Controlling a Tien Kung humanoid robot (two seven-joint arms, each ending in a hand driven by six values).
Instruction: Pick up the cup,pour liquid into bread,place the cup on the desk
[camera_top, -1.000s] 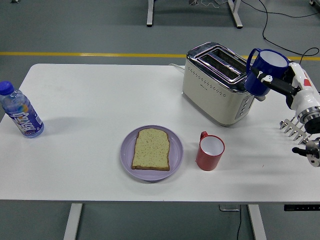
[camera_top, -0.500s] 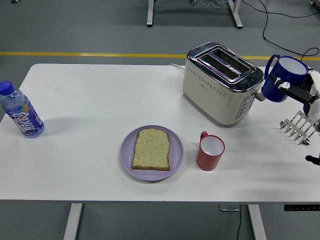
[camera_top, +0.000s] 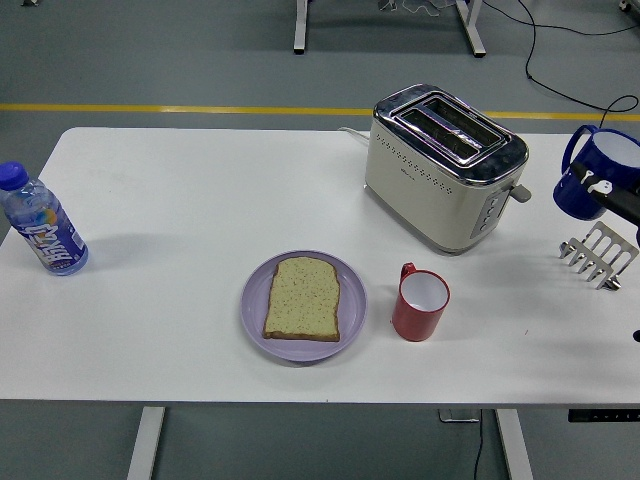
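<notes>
Since the earlier frames the blue cup (camera_top: 601, 182) has travelled rightward, away from the toaster (camera_top: 443, 165), and now sits at the picture's right edge, partly cut off. Right hand (camera_top: 622, 197) is mostly out of frame — only a black and white portion shows against the cup's side, and it appears clasped on the cup, holding it above the table (camera_top: 180, 200). Cup is roughly upright, handle toward the toaster. Just below it a small metal rack (camera_top: 598, 253) stands on the table. Bread slice (camera_top: 302, 297) lies flat on the purple plate (camera_top: 255, 320), near the front edge — a red mug (camera_top: 419, 302) stands just to its right. Water bottle (camera_top: 40, 224) stands at the far left.
</notes>
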